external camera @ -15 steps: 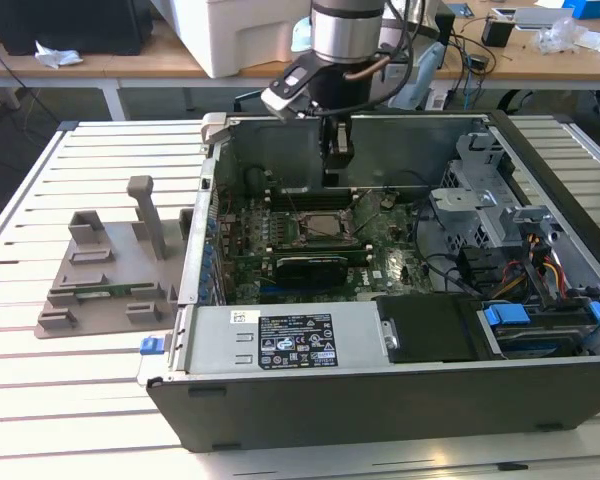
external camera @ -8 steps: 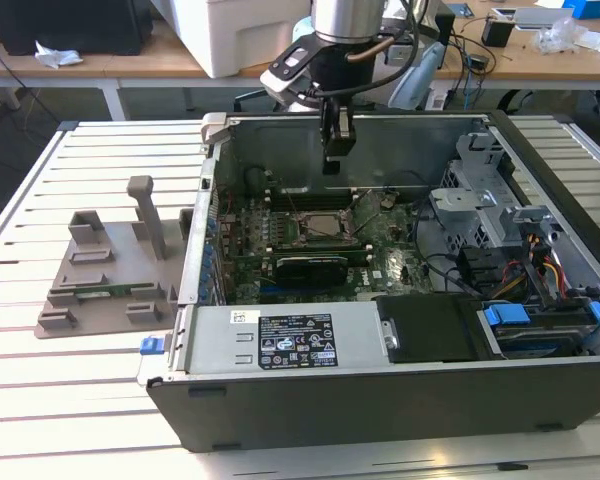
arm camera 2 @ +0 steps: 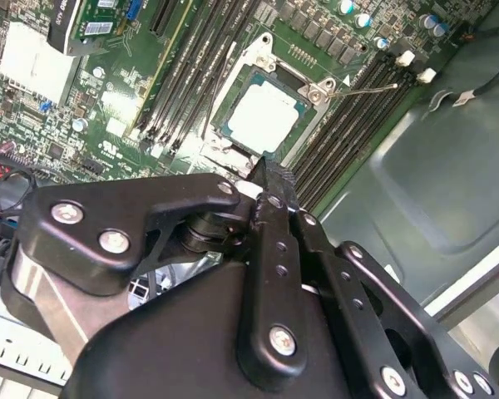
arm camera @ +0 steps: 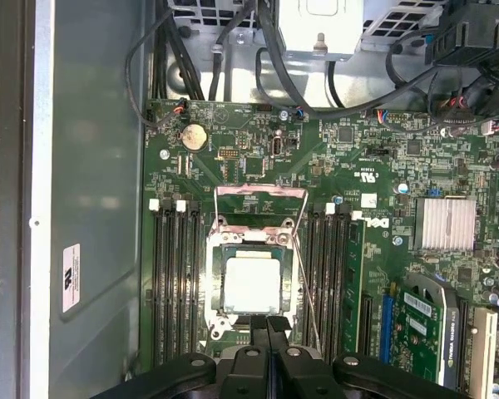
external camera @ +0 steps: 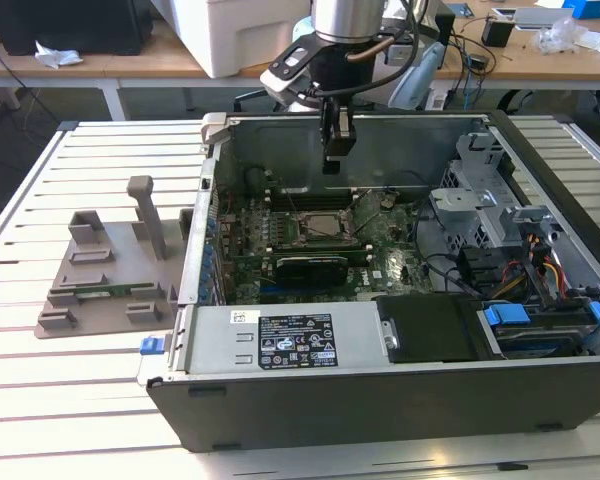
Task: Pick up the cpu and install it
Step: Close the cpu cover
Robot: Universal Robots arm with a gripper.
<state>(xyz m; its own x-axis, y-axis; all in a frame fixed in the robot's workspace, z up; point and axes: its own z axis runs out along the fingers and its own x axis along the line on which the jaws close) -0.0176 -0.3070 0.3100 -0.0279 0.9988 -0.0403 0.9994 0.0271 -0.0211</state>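
Gripper (external camera: pixel 337 158): fingers pressed together with nothing between them. It hangs inside the case over the board.
Cpu (arm camera: pixel 251 285): lies flat in the socket, silver top up. In both wrist views it sits just past the fingertips (arm camera 2: pixel 259 170) and below them, not touching.
Socket (arm camera: pixel 217 249): its dark frame surrounds the cpu, between 2 banks of slots (arm camera: pixel 176 274).
Board (arm camera: pixel 349 158): green, on the floor of the case.
Case (external camera: pixel 400 395): lies on its side with the open face up, on the table (external camera: pixel 70 400).
Tray (external camera: pixel 110 275): grey, on the table at the exterior view's left of the case, well apart from the gripper.
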